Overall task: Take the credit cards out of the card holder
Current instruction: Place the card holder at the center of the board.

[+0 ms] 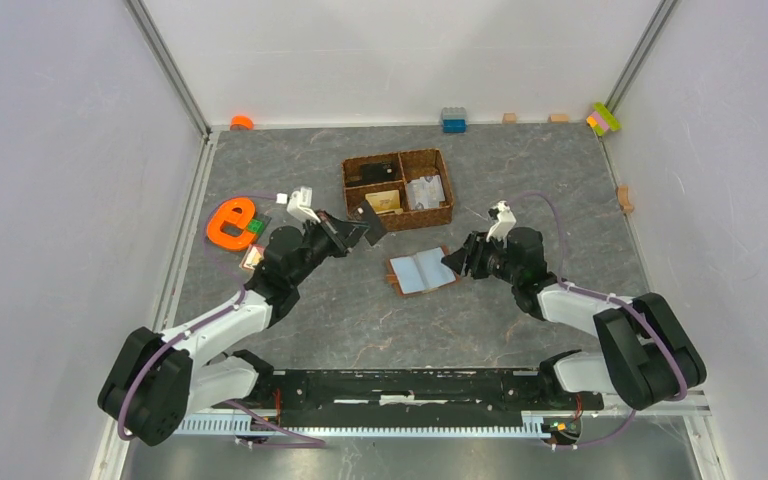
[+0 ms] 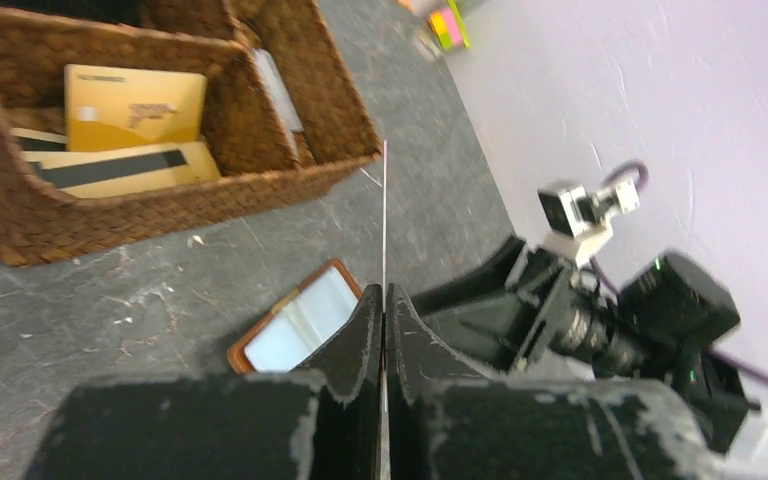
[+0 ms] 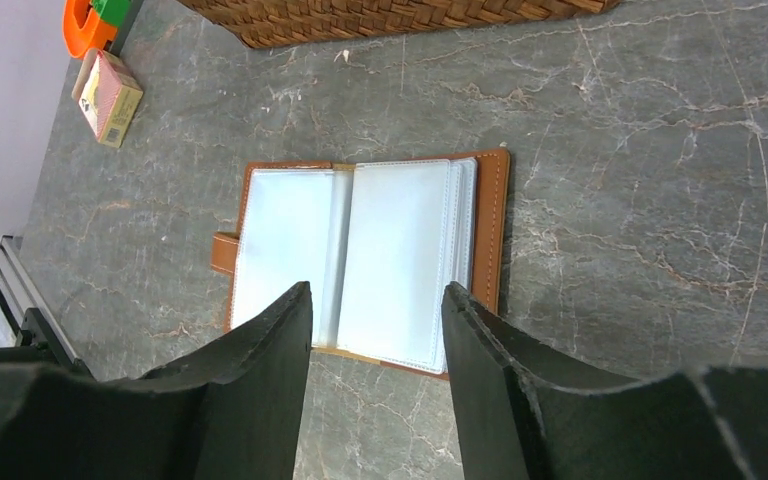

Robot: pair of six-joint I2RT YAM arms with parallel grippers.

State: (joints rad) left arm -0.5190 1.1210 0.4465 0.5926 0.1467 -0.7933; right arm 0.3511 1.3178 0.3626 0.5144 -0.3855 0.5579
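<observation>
Your card holder (image 3: pixel 360 260) is lying open just near of the basket (image 1: pixel 447 190), evidently for emptying: your left gripper (image 2: pixel 384 300) is clamping one credit card (image 1: pixel 372 218) edge-on beside that basket, while your right gripper (image 3: pixel 375 300) is hovering over it, jaws apart.

**Bright, even, partly blurred**

Diffuse overhead light, faint shadows. Around the left gripper (image 2: pixel 384 300) the view is blurred; its pinched credit card (image 2: pixel 384 200) is a thin line. Ahead of the right gripper (image 3: pixel 377 290), the card holder (image 3: pixel 400 240) glares slightly.
</observation>
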